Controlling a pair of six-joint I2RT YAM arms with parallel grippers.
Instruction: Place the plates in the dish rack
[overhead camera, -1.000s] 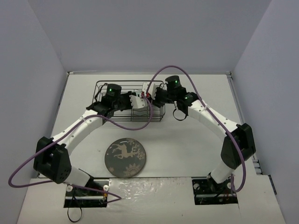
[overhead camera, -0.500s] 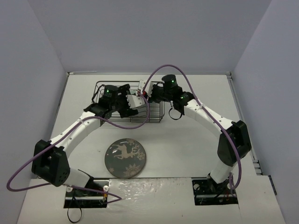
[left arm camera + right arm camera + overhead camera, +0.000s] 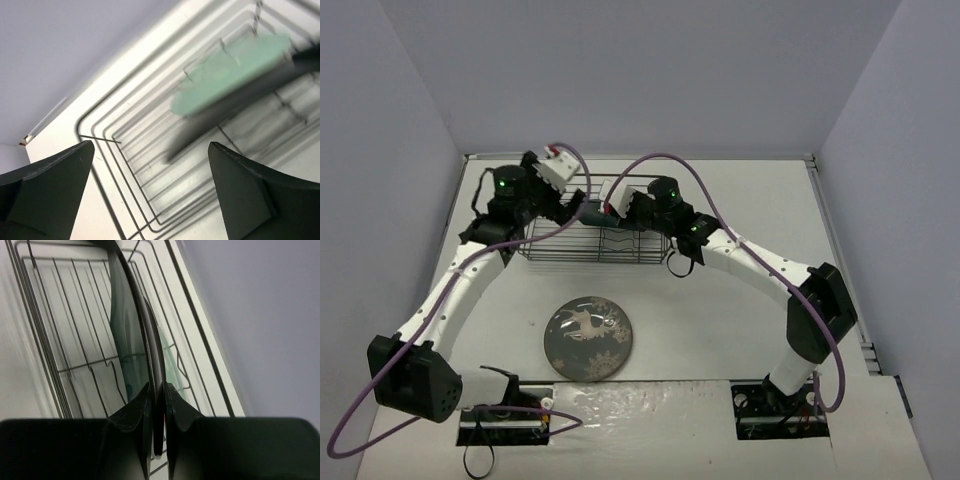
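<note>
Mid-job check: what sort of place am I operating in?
Probably a lab test cell, not a kitchen: plain blank walls box in a white table, and a wire dish rack and a deer-patterned plate sit on it like props.

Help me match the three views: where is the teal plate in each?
Top: teal plate upper centre, on edge at the rack, pinched by the right gripper.
Left wrist: teal plate is the blurred dark diagonal, centre right, in front of the mint plate.
Right wrist: teal plate edge-on, centre, between the fingers.
Shared landmark: the rack's wires.
</note>
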